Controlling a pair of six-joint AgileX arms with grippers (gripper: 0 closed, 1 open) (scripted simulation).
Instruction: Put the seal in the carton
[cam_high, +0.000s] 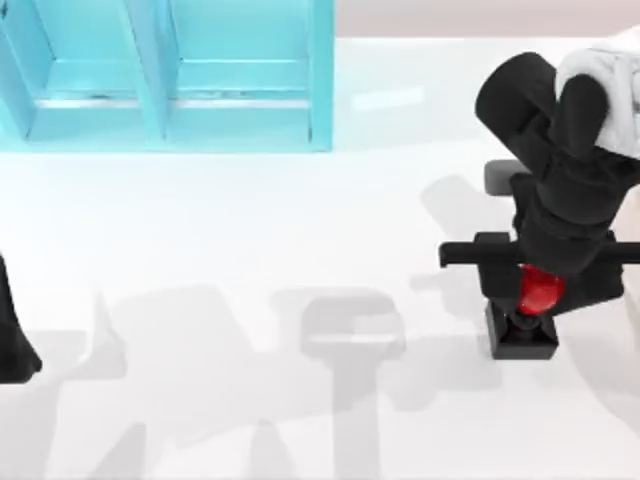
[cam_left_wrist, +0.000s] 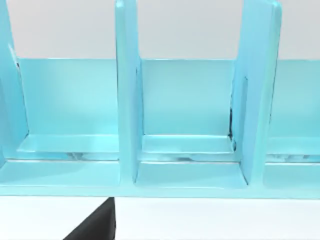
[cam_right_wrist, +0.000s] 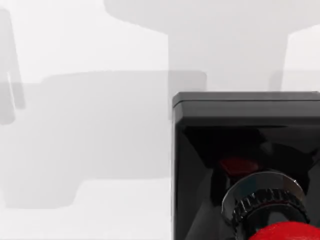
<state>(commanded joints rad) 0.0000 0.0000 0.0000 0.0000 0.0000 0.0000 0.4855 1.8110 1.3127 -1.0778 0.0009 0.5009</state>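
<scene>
The seal (cam_high: 541, 290) is on the right side of the table, its glossy red knob above a black square base (cam_high: 522, 340). My right gripper (cam_high: 545, 262) hangs directly over it, its black body covering the top of the knob. The right wrist view looks closely down on the seal (cam_right_wrist: 240, 130), with the red knob at the picture's edge. The carton (cam_high: 320, 80) is a turquoise box with upright dividers at the back left of the table, far from the seal. My left gripper (cam_high: 12, 335) is parked at the table's left edge, and the left wrist view faces the carton (cam_left_wrist: 127, 100).
White tabletop lies between the seal and the carton, crossed only by grey shadows of the arms. The small grey piece just behind the right arm is part of its gripper.
</scene>
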